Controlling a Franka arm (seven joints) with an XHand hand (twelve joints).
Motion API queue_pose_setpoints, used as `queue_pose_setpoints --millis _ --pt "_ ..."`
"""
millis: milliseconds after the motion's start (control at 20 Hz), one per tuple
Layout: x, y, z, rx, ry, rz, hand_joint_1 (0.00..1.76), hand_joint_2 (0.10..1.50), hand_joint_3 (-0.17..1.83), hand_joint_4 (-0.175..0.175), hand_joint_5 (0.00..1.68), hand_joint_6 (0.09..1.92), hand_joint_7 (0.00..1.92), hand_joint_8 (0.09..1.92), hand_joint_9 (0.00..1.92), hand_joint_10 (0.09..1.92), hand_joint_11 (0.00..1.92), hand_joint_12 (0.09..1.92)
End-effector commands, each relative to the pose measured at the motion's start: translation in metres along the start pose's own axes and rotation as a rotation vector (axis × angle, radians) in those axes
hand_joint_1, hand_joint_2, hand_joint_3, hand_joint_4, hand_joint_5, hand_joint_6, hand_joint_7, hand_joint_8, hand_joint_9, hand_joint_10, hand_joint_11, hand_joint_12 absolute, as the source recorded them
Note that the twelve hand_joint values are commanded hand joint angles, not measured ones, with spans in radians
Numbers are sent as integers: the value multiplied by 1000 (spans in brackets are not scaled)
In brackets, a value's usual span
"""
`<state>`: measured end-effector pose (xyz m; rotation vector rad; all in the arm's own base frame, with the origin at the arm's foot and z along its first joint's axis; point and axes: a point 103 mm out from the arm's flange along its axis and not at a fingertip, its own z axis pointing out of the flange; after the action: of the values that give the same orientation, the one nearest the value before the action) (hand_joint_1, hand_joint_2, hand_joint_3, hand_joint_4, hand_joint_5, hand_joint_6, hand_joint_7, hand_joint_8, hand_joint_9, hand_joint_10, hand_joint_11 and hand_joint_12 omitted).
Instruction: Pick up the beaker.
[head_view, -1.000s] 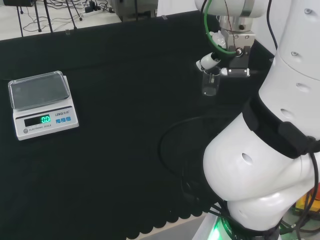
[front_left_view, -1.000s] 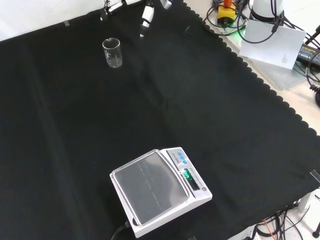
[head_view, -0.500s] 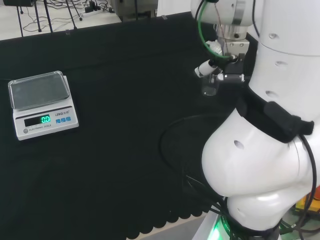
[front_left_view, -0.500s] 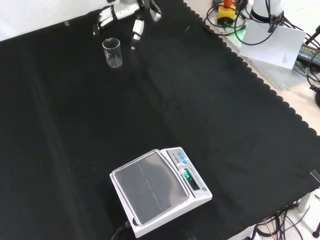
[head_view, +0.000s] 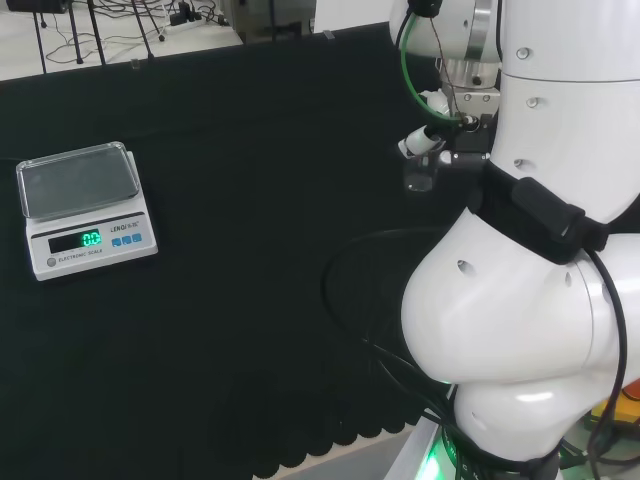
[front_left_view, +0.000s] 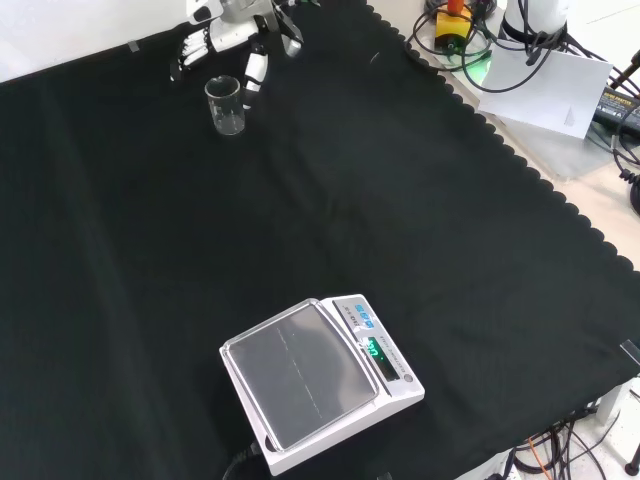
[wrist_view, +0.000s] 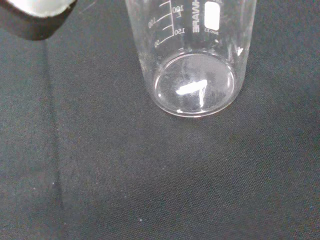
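The beaker (front_left_view: 226, 105) is clear glass, cylindrical, with printed marks, and stands upright on the matte black cloth (front_left_view: 400, 200) at the far edge in the front view. The hand (front_left_view: 228, 32) has come lower since 1 second ago; its fingers are spread open around the beaker.

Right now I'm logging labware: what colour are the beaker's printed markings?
White, on the clear beaker; clearest in the wrist view.
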<state>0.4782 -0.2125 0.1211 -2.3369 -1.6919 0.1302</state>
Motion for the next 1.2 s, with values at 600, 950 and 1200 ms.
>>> queue_pose_setpoints --millis 600,950,1200 --pt "-16 16 18 36 -17 28 662 728 227 43 78 87 0 669 78 880 0 1024" --pt "-16 21 28 51 -33 31 710 741 237 41 142 87 24 687 114 882 0 1126" --pt "-8 24 32 27 -42 35 905 713 516 40 383 96 229 791 473 828 222 1435"
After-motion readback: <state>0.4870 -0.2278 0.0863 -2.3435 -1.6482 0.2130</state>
